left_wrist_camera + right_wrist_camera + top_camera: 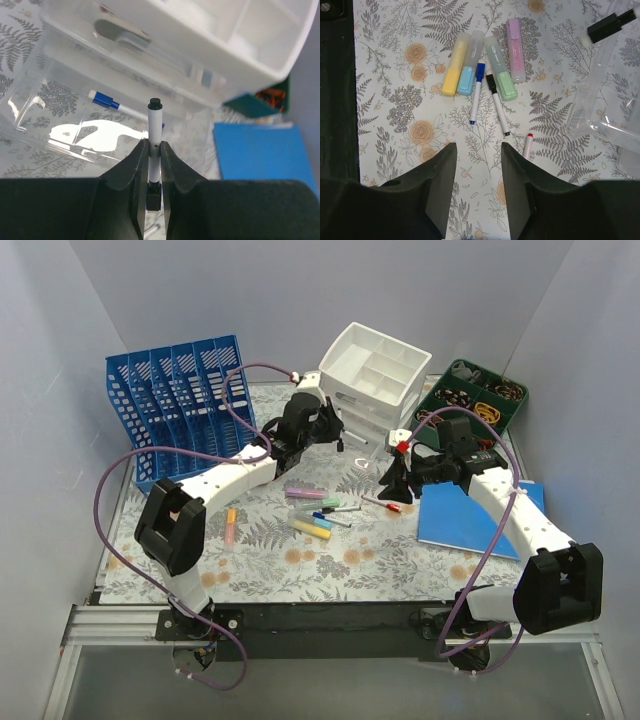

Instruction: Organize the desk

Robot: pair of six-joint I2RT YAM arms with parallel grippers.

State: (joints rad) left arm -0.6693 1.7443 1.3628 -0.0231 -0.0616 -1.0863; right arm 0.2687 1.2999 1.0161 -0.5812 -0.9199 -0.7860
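The left wrist view shows the left gripper [153, 146] closed tight on a white, black-capped marker [155, 122], held upright in front of a clear drawer [45, 100]. A blue-capped marker [105, 99] shows through the plastic. In the right wrist view the right gripper [477, 150] is partly open and holds nothing, above the desk [395, 65]. The desk lies under both arms, and its pale fern-and-flower top carries five highlighters [469, 62] and three thin markers [497, 102].

Plain pale walls [300, 290], soft even light
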